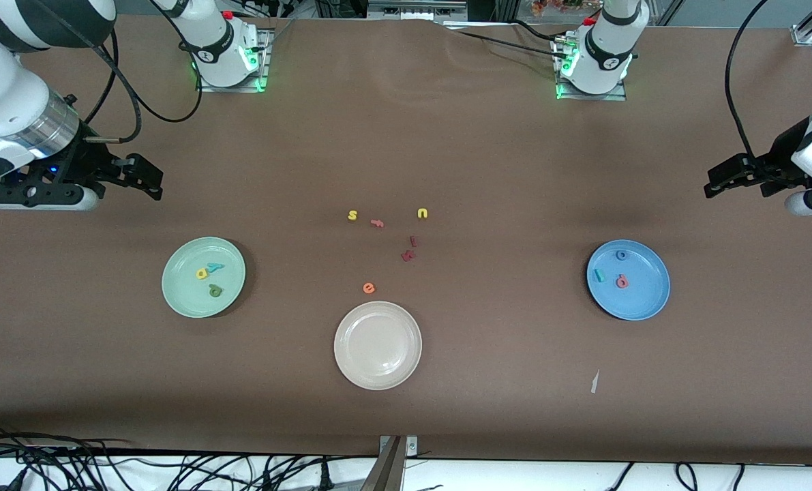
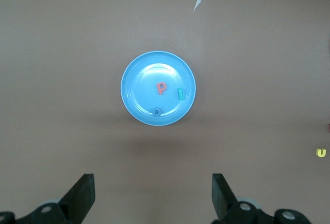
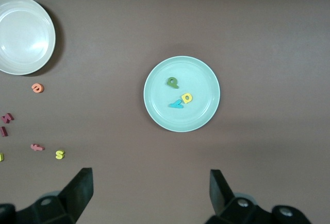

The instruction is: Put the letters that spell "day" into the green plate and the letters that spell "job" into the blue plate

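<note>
Tabletop (image 1: 446,136): three plates (image 1: 204,277), twelve letters (image 1: 352,215)

A cream plate (image 1: 378,345), orange "e" (image 1: 369,288), dark red letters (image 1: 409,249), salmon "f" (image 1: 377,222), yellow "s" (image 1: 352,215) and "u" (image 1: 422,213) lie midway between both grippers.
</note>
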Controlling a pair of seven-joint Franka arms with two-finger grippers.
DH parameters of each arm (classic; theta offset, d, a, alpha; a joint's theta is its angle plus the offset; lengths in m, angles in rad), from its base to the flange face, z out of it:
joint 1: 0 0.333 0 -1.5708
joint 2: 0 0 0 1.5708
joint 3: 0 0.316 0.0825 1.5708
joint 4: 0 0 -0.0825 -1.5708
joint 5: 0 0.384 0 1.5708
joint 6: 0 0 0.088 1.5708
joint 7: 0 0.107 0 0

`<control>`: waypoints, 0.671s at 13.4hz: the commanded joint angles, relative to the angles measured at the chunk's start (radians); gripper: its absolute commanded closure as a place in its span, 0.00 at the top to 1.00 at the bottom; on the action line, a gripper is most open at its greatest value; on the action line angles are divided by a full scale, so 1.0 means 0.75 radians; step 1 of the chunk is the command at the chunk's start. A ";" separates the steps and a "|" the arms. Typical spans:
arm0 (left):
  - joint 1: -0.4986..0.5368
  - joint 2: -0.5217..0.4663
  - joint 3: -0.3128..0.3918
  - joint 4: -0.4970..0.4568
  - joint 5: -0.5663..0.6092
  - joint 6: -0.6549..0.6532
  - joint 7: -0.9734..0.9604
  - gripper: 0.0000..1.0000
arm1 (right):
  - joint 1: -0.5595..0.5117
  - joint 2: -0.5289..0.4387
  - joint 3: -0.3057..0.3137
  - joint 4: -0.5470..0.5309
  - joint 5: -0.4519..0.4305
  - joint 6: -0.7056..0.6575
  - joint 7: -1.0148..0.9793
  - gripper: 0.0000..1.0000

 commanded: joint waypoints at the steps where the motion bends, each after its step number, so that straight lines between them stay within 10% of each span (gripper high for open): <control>1: 0.013 -0.017 0.003 0.007 -0.028 -0.027 0.078 1.00 | -0.009 -0.015 0.011 -0.013 -0.007 0.014 -0.011 1.00; 9: 0.015 -0.021 0.001 0.009 -0.028 -0.027 0.093 1.00 | -0.004 -0.015 0.013 -0.002 -0.013 0.005 -0.028 1.00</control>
